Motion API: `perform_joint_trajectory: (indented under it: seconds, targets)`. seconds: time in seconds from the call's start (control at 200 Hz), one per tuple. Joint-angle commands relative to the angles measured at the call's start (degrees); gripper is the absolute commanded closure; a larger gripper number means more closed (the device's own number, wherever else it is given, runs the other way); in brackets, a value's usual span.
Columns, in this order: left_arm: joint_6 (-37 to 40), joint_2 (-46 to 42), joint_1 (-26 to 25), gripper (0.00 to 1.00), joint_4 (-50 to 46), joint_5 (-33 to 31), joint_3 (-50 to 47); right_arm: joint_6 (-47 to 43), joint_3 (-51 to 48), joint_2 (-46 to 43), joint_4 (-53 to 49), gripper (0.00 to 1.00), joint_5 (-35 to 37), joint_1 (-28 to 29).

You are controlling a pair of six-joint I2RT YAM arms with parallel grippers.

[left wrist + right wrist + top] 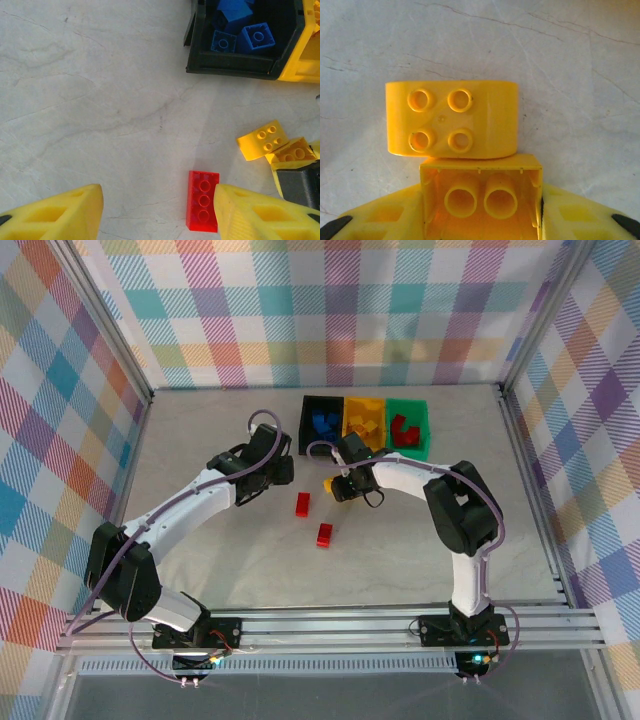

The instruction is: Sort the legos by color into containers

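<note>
At table centre, a hollow yellow brick (481, 197) is clasped underside-up between the narrowed fingers (380, 215) of the right gripper (336, 486), and a second, studded yellow brick (451, 120) is pressed against it at 10 o'clock. The left gripper (159, 196) is held over bare table (90, 100) with its fingers spread wide and nothing between them. A red brick (200, 200) lies just inside its right finger, and another red brick (324, 534) is seen at 5 o'clock of the first. At 12 to 1 o'clock of the right gripper, the black bin (305, 415) with blue bricks (237, 35), the yellow bin (365, 400) with yellow bricks and the green bin (426, 430) with red bricks are lined up side by side
</note>
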Motion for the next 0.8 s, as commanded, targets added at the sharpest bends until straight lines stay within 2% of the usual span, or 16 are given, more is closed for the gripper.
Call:
perform_joint_trajectory:
  seconds: [0.0,0.185,0.345,0.795]
  targets:
    - [0.1,-1.6,0.1,0.4,-1.5,0.1,0.2,-0.8,2.8,-4.1,-3.3,0.6,2.2,-0.2]
    - [2.2,-0.9,0.0,0.4,0.5,4.4,-0.6,-0.9,7.3,-6.6,-6.1,0.6,2.4,-3.6]
    - [2.3,-0.5,-0.1,0.41,2.0,6.4,-1.2,-3.0,12.8,-5.4,-7.0,0.59,2.6,-6.8]
    - [4.6,2.1,-1.5,0.4,4.1,10.5,-0.1,-3.6,36.9,12.2,-11.2,0.57,0.1,-14.2]
